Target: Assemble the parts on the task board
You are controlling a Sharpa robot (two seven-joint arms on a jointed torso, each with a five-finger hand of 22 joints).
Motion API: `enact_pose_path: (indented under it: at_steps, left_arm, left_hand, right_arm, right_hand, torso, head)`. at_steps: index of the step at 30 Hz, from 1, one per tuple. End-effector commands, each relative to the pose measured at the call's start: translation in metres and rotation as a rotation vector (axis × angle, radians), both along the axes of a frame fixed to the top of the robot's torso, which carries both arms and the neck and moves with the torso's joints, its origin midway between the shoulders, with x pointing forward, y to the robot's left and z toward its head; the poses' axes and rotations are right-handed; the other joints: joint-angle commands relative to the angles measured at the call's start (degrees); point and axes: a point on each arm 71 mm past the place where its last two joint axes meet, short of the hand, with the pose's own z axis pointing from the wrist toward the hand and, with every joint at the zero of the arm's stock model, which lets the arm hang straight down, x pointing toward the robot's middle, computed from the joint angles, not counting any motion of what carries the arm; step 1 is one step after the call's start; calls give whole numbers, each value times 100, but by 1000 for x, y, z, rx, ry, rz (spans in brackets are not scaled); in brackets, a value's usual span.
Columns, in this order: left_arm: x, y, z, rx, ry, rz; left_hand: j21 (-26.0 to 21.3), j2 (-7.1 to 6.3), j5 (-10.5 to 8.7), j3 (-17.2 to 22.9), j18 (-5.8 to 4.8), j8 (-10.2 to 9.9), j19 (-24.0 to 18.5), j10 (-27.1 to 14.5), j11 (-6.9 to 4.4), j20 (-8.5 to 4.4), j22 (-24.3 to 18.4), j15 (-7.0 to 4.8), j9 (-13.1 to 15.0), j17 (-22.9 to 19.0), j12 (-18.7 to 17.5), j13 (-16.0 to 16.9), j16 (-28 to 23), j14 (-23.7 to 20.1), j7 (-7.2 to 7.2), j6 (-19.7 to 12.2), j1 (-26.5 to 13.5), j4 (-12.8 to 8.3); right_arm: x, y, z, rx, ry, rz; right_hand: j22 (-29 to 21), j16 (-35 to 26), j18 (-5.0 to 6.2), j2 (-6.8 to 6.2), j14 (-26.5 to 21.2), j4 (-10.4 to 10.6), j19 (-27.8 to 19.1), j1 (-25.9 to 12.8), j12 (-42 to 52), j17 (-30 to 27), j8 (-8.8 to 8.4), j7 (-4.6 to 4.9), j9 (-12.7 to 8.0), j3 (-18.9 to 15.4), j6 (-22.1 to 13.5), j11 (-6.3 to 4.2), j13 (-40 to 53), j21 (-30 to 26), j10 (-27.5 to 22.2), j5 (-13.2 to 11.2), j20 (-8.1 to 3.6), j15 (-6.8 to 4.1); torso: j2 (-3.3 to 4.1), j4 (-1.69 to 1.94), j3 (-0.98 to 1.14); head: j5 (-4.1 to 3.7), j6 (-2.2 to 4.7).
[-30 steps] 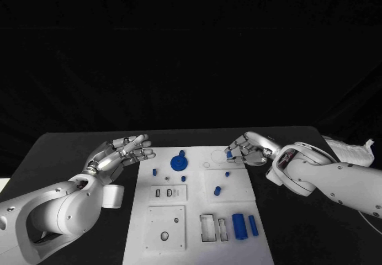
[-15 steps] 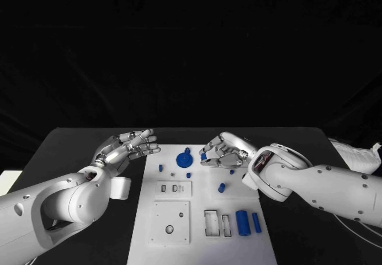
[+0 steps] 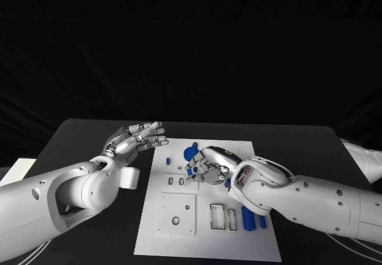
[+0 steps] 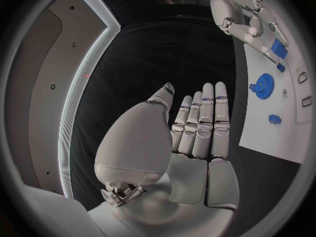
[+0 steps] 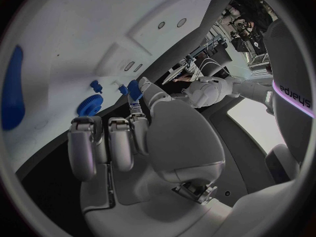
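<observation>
Right hand (image 3: 208, 165) over the task board (image 3: 239, 243), apparently pinching a small blue part (image 5: 134, 89) beside the blue gear (image 3: 191, 150). Left hand (image 3: 137, 139) just off the board, fingers straight, pressed together, empty.

Black table (image 3: 310, 149) against a dark, unlit backdrop.

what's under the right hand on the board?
The right hand hovers over the task board, pinching a small blue part. The blue gear peeks out beside it; the board directly beneath is covered.
</observation>
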Motion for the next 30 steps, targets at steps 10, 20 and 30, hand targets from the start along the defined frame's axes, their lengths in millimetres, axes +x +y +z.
enact_pose_path:
  at_steps: [10, 20, 30]
  left_arm:
    - [0, -3, 0, -16, -3, -25]
    - [0, -4, 0, -17, -1, -27]
    - [0, -3, 0, -15, 0, -26]
  left_hand:
    - [-25, 63, -32, -2, 24, -14, 11, 23, 32, 27, -6, 29, -3, 6, -32, -2, -10, 26, 28, 28, 5, -44]
    - [-25, 63, -32, -2, 24, -14, 11, 23, 32, 27, -6, 29, -3, 6, -32, -2, -10, 26, 28, 28, 5, -44]
    - [-30, 75, -32, 0, 24, -20, 16, 29, 31, 27, -12, 29, -2, 11, -38, -2, -21, 32, 27, 32, 5, -47]
  right_arm:
    - [2, 18, -15, -138, -25, 5]
    - [2, 21, -22, -182, -18, 11]
    - [1, 17, -24, -223, -23, 10]
  right_hand:
    - [633, 12, -55, 11, 507, 39, 142, -54, -16, 960, 32, -131, 73, 4, 180, -53, 741, 5, 123, -3, -23, -39]
    - [634, 10, -55, 4, 506, 41, 142, -68, -15, 956, 30, -132, 74, 2, 181, -53, 742, 5, 124, -9, -24, -40]
    - [629, 10, -55, -17, 506, 47, 141, -103, -5, 957, 28, -133, 76, -3, 187, -55, 748, 3, 129, -19, -26, -42]
  torso:
    - [0, 6, 0]
    - [2, -2, 8]
    - [0, -4, 10]
  head:
    - [76, -81]
    - [94, -123]
    - [75, -126]
